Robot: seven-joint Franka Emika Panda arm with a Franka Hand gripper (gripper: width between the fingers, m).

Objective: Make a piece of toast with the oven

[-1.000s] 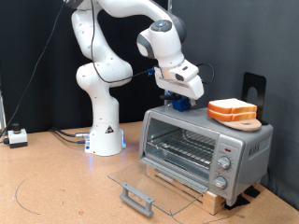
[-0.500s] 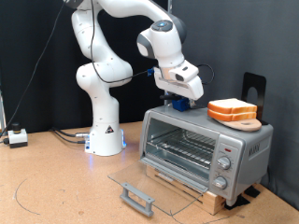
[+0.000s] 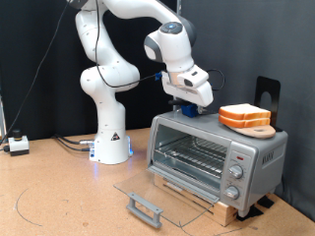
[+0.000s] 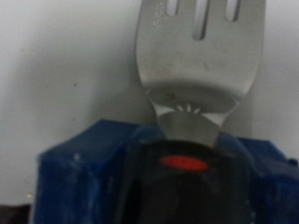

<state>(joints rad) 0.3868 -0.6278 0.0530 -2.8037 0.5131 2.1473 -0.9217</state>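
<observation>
Counter [image 3: 59, 192]: a brown surface is seen under everything, with a dark wall behind.
Arm [image 3: 103, 79]: a white Franka is mounted at the exterior view's left and is bent over towards the oven's top.
Oven [image 3: 212, 157]: a silver-grey toaster oven is set on a wooden base at the exterior view's right; its glass door [image 3: 148, 189] is folded fully down, so the wire rack [image 3: 192, 155] inside is exposed and nothing is seen on it.
Pieces of toast [image 3: 245, 114]: two slices are lying stacked flat on a tan wooden board [image 3: 251, 128] on the oven's roof, towards the exterior view's right, and are not yet in the oven.
Blue fingers [image 4: 89, 168]: the gripper's own fingers are just above the oven's roof, left of the toast in the exterior view.
Spatula [image 4: 199, 56]: a slotted metal blade on a dark handle with a red mark fills the wrist view, between the gripper's blue fingers.
Gripper [image 3: 187, 101]: it is poised right over the oven's roof; whether the jaws are spread or pressed on the handle cannot be told.
Risk: if the handle is gripped off-centre, the spatula could be twisted or dropped. A low sweep could knock the toast or board off the roof.
</observation>
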